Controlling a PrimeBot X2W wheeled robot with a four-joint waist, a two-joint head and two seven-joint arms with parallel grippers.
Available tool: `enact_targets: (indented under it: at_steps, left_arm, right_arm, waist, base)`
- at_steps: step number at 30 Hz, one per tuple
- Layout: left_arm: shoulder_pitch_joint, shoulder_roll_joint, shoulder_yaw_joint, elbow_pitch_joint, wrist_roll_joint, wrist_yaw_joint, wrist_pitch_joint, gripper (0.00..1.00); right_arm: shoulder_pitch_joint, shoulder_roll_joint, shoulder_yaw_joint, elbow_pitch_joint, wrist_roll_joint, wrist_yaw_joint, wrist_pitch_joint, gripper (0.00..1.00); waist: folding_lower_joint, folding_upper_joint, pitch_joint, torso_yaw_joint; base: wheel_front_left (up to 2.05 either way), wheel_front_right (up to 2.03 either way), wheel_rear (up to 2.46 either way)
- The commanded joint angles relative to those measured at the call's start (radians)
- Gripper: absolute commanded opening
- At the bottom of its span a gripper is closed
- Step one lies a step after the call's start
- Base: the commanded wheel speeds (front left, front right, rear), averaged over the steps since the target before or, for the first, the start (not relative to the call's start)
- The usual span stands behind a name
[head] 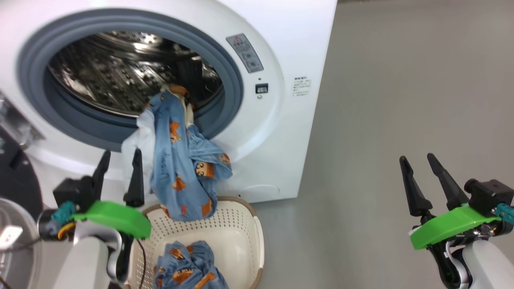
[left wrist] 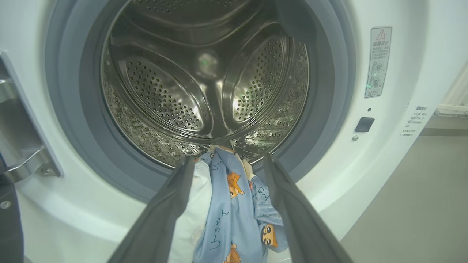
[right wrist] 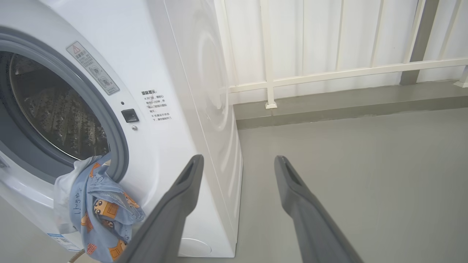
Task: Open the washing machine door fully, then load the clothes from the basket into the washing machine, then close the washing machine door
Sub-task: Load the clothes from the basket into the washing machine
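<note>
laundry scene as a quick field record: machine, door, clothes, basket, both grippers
washing machine: white front-loader, drum exposed
door: open, at left
hanging clothes: blue bear print with white cloth, draped over the drum's lip, hanging down to the basket
basket: on the floor before the machine, more bear-print fabric inside
left gripper: open, beside the hanging clothes
right gripper: open, above bare floor

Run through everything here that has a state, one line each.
Washing machine door: open, off to the left.
Drum: nearly empty.
Hanging garment: draped over the drum's lip, half out.
Basket: upright, second garment inside.
Left gripper: open, beside the hanging garment.
Right gripper: open, empty.
</note>
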Motion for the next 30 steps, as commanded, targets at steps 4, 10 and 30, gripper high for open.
enact_targets:
  at_steps: [4, 10, 30]
  left_arm:
    - [0.075, 0.028, 0.044, -0.09, 0.018, 0.013, -0.007, 1.0]
    - [0.18, 0.028, 0.063, -0.18, 0.011, 0.028, -0.007, 1.0]
    - [0.297, 0.003, 0.068, -0.339, -0.008, 0.074, 0.0, 1.0]
  right_arm:
    - [0.024, -0.015, 0.016, -0.02, -0.006, 0.005, -0.008, 1.0]
    - [0.038, -0.021, 0.011, -0.033, -0.017, 0.005, -0.008, 1.0]
    - [0.045, -0.017, -0.032, -0.07, -0.044, 0.005, -0.008, 1.0]
  waist:
    - [0.0001, 0.0, -0.076, 0.043]
    - [0.0001, 0.0, -0.09, 0.047]
    - [0.0001, 0.0, -0.065, 0.057]
  base:
    - [0.0, 0.0, 0.0]
    - [0.0, 0.0, 0.0]
    - [0.0, 0.0, 0.0]
